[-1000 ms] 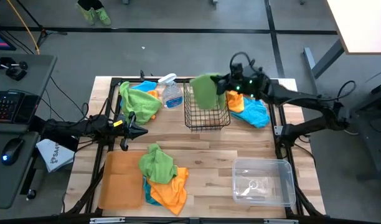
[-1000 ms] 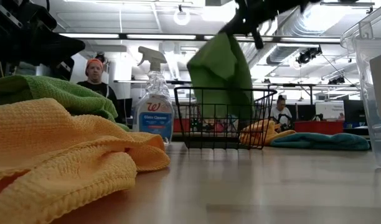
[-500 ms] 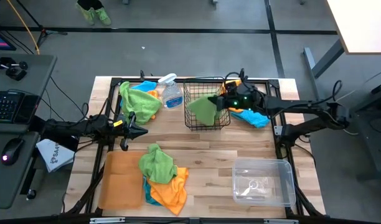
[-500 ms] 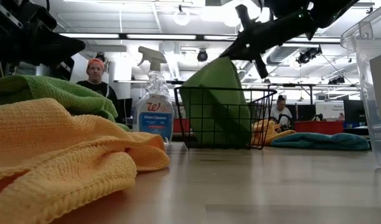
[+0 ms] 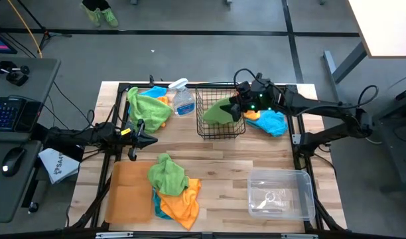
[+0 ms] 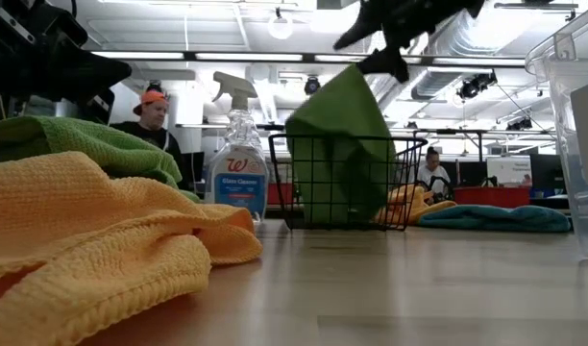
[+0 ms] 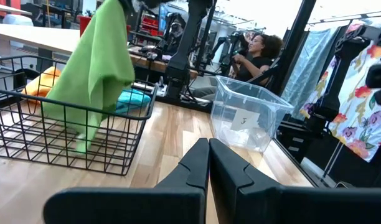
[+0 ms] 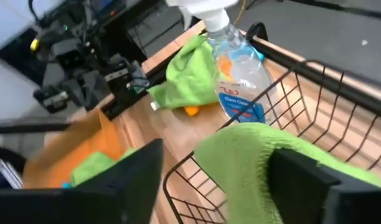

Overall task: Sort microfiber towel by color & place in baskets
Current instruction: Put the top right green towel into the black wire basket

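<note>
Draping over the black wire basket (image 5: 221,118), the green towel (image 5: 219,110) now stands half inside it, its top peak poking above the rim, where a second ago it hung higher. The right gripper (image 5: 239,104) has just spread its fingers directly over it, so this cloth looks delivered. The left gripper (image 5: 148,139) waits shut near the table's left edge, leaving the mixed pile (image 5: 172,188) by the orange tray (image 5: 129,191) and the clear bin (image 5: 281,193) unserved.

Since a second ago: lime green microfiber towel (image 5: 221,111) now lower in black wire mesh square basket (image 5: 219,127), upper part still upright above the rim. Right gripper (image 5: 239,108), formerly pinching that cloth, now spread apart and just above it.
</note>
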Controlling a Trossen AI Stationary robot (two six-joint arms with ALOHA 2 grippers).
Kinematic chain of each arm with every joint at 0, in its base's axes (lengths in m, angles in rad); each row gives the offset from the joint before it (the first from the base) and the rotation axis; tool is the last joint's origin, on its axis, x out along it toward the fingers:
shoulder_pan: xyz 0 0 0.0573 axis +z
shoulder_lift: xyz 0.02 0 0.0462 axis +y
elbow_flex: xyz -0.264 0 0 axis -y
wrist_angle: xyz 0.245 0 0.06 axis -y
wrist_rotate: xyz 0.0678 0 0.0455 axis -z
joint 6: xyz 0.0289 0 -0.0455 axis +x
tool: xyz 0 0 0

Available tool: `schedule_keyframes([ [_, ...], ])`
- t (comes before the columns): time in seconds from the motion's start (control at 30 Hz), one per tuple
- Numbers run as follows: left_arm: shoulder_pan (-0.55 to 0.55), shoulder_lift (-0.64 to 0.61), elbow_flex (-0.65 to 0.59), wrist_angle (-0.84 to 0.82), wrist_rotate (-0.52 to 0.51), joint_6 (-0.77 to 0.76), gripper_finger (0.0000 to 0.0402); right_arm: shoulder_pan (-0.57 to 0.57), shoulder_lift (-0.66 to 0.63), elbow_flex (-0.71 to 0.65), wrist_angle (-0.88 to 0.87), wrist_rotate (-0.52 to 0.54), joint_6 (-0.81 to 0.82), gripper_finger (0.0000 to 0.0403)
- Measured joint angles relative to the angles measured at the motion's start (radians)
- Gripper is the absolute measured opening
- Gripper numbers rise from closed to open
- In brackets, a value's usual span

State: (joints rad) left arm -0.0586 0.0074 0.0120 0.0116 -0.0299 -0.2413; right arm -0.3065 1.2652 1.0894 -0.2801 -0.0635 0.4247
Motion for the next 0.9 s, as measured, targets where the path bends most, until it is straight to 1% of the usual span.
schedule_keyframes([
  [0.1,0.000,0.000,0.000,0.000,0.000,0.000,0.0000,0.000,-0.002,0.057,-0.074,-0.010,-0.015,0.0296],
  [0.2,0.000,0.000,0.000,0.000,0.000,0.000,0.0000,0.000,0.005,0.061,-0.180,-0.085,0.034,0.0301],
  [0.3,0.000,0.000,0.000,0.002,0.000,0.000,0.0000,0.001,0.031,0.059,-0.297,-0.097,0.073,0.0299],
  [0.37,0.000,0.000,0.000,0.002,0.000,0.000,0.0000,0.000,0.044,0.058,-0.292,-0.085,0.093,0.0297],
  [0.5,0.000,0.000,0.000,0.003,0.000,-0.012,0.0000,0.000,0.058,0.059,-0.213,-0.060,0.091,0.0296],
  [0.57,-0.001,0.000,0.000,0.012,0.000,-0.075,0.0000,-0.001,0.055,0.062,-0.213,-0.017,0.104,0.0296],
  [0.6,-0.001,0.000,0.000,0.020,0.000,-0.121,0.0000,-0.002,0.055,0.063,-0.213,-0.023,0.123,0.0296],
  [0.73,-0.001,0.000,0.000,0.085,-0.042,-0.279,0.0000,-0.008,0.081,0.064,-0.290,-0.220,0.168,0.0295],
  [0.77,-0.001,0.000,0.000,0.108,-0.064,-0.308,0.0000,-0.008,0.085,0.063,-0.308,-0.242,0.182,0.0295],
  [0.9,-0.001,0.000,0.000,0.195,-0.182,-0.359,0.0000,-0.011,0.096,0.064,-0.296,-0.247,0.265,0.0295],
])
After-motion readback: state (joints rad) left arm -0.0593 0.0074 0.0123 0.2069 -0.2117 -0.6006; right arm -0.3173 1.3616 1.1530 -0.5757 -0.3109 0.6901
